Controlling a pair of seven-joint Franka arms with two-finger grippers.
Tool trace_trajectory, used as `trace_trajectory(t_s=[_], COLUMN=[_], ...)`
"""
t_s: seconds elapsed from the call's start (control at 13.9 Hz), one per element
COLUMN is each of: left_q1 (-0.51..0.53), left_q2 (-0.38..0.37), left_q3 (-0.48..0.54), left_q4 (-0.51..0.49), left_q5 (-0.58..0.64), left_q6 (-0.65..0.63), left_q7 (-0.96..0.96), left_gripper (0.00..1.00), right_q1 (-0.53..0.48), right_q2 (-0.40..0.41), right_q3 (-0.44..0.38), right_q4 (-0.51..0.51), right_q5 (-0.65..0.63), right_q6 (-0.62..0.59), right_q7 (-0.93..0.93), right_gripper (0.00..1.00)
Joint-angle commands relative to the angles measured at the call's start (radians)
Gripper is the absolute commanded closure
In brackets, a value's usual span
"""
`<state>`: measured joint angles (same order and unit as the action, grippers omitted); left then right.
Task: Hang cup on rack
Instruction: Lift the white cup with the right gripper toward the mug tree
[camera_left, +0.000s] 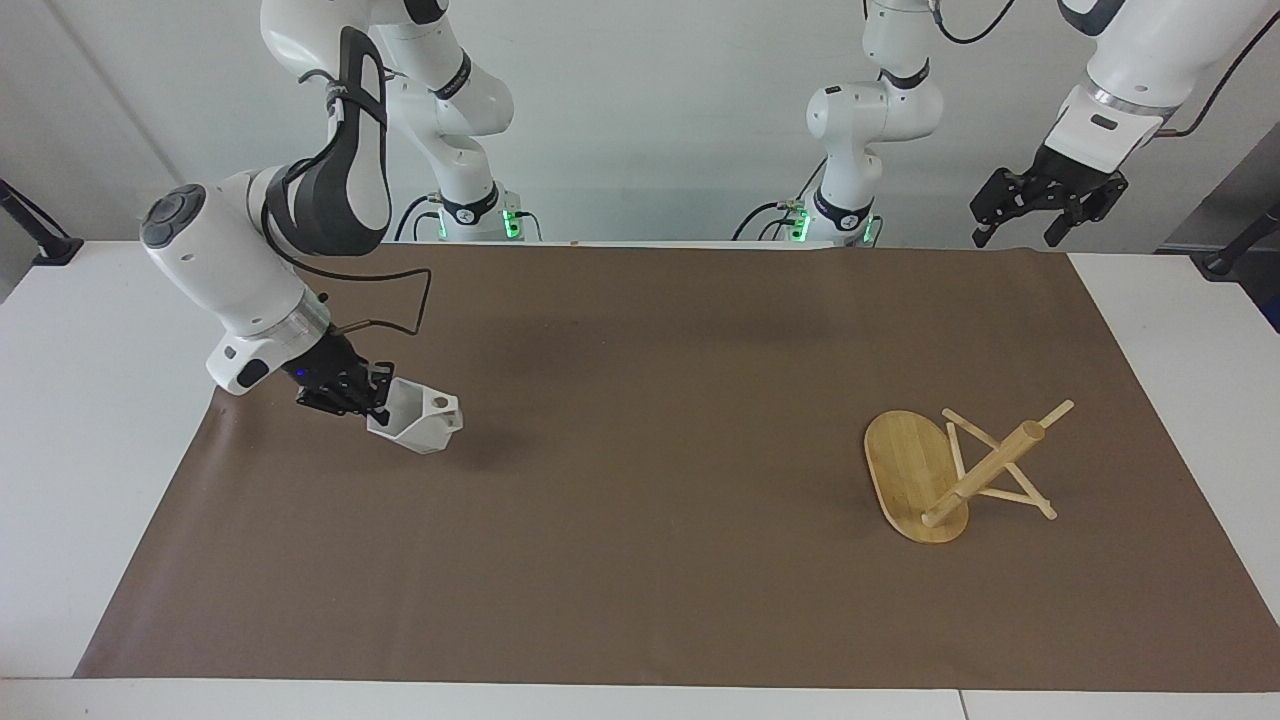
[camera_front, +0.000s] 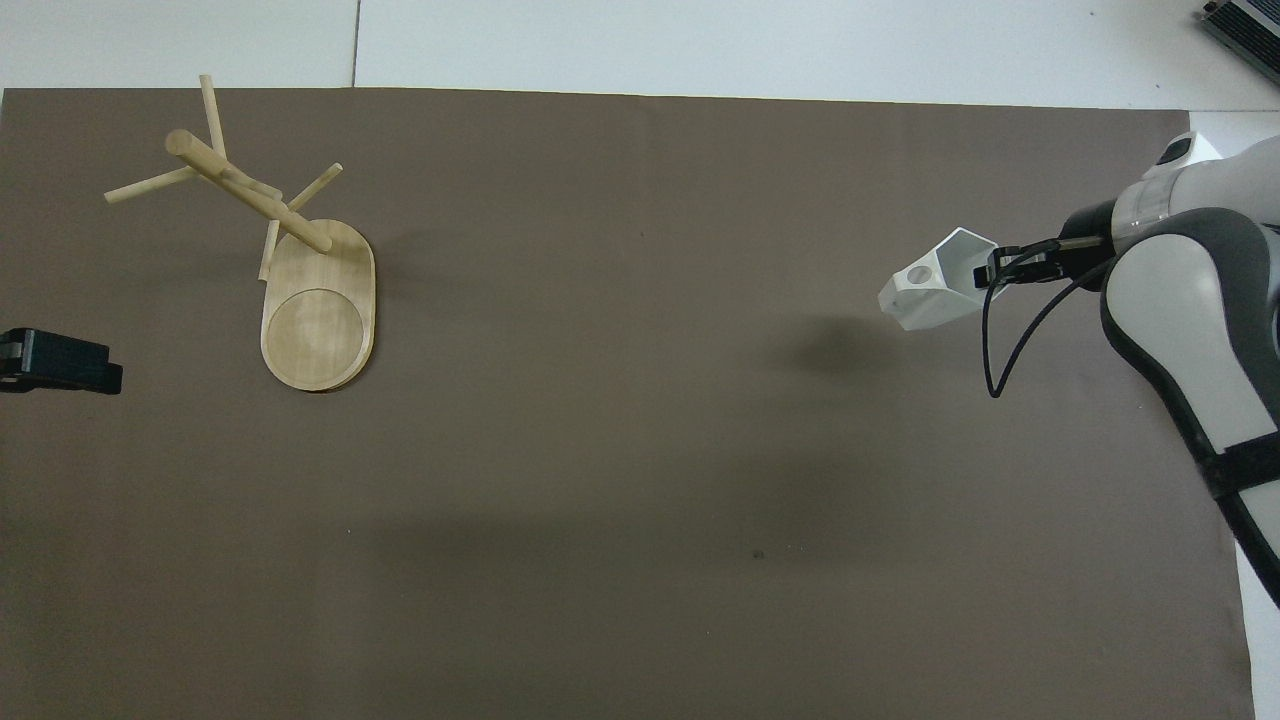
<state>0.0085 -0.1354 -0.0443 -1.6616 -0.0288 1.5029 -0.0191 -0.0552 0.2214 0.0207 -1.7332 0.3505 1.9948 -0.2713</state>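
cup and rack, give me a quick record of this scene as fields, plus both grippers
cup: white faceted mug, tilted, lifted off the brown mat, toward the right arm's end
right gripper: shut on the cup's rim
rack: bamboo mug tree standing on its oval base, toward the left arm's end, no cup on its pegs
left gripper: open, empty, waiting raised near its arm's table edge
task state: cup not yet hung

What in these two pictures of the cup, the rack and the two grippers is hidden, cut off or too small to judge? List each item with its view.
1. Right gripper: facing view, its fingertips are hidden by the cup wall they clamp.
2. Left gripper: overhead view, cut off by the picture's edge.
3. Rack: both views, the pegs beneath the tilted post are too thin to count surely.
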Motion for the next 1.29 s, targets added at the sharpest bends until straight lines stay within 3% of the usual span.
trace_trajectory(t_s=[0.0,0.29,0.57,0.86,1.08,1.22], left_q1=[0.002,0.007,0.005,-0.008,0.008,0.008], left_q2=[-0.032,-0.059,-0.078,-0.084,-0.102,-0.121], left_q3=[-0.005,-0.002,0.0,-0.009,-0.006,-0.006], left_q4=[-0.02,-0.018,-0.03,-0.033,-0.07,-0.102], left_q5=[0.018,0.014,-0.071,-0.072,-0.184,-0.21], left_q6=[-0.023,-0.087,-0.179,-0.213,-0.225,-0.225], left_q7=[-0.01,-0.053,-0.331,-0.412,-0.511,-0.673], left_gripper=[0.0,0.0,0.0,0.0,0.0,0.0], right_q1=[-0.006,-0.006,-0.006,-0.006,-0.005,-0.003], right_q2=[-0.042,-0.091,-0.143,-0.163,-0.165,-0.165], right_q3=[0.057,0.201,0.295,0.317,0.338,0.379], right_q4=[-0.005,0.003,0.007,0.017,0.02,0.021], right_q5=[0.085,0.209,0.214,0.396,0.398,0.407], right_q6=[-0.022,-0.005,-0.008,-0.008,-0.005,0.025], right_q7=[0.097,0.256,0.32,0.346,0.404,0.473], right_gripper=[1.0,1.0,1.0,1.0,1.0,1.0])
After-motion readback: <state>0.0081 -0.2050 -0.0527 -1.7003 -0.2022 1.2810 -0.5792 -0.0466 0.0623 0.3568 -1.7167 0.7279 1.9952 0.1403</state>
